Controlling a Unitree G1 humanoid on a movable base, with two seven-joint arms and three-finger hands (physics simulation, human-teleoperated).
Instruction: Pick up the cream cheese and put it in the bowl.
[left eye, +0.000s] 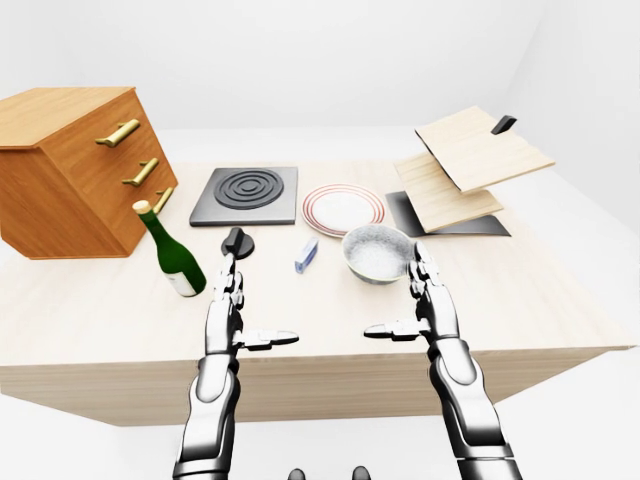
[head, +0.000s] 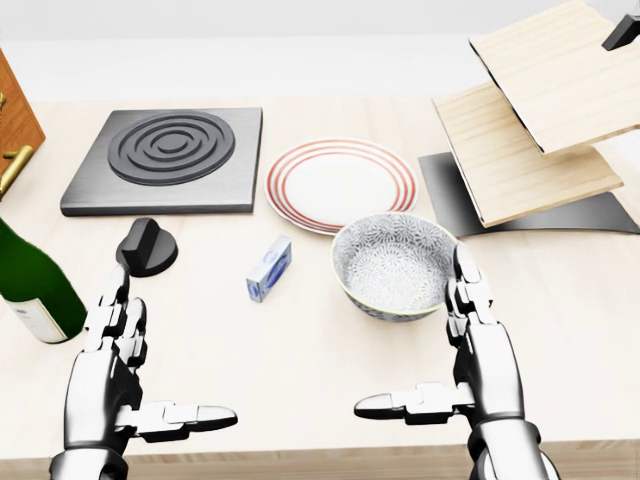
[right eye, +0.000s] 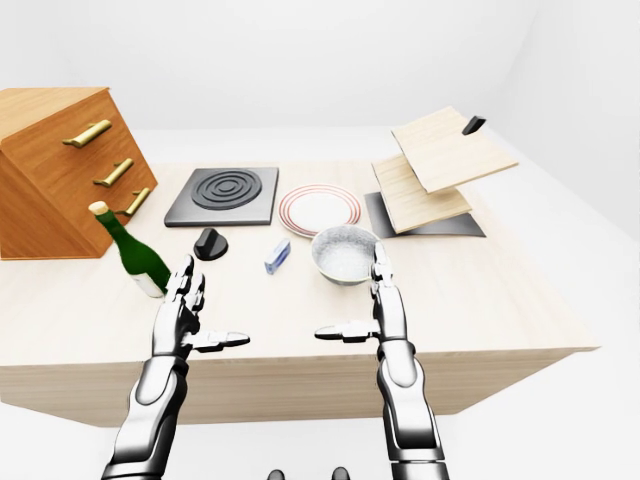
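Observation:
The cream cheese (head: 270, 269), a small blue and white box, lies on the wooden table (head: 300, 350) below the plate. Just to its right stands the patterned grey bowl (head: 393, 266), with nothing in it. My left hand (head: 140, 375) hovers open at the lower left of the head view, thumb pointing right, well below the box. At the lower right my right hand (head: 455, 360) is open too, its fingertips close to the bowl's right rim. Neither hand holds anything.
A green bottle (head: 30, 283) stands at the left edge, with a black knob (head: 147, 247) beside it. Above are a black hob (head: 165, 158) and a red-rimmed plate (head: 340, 184). Wooden boards (head: 540, 120) on a dark mat fill the upper right. A wooden drawer chest (left eye: 70, 165) stands left.

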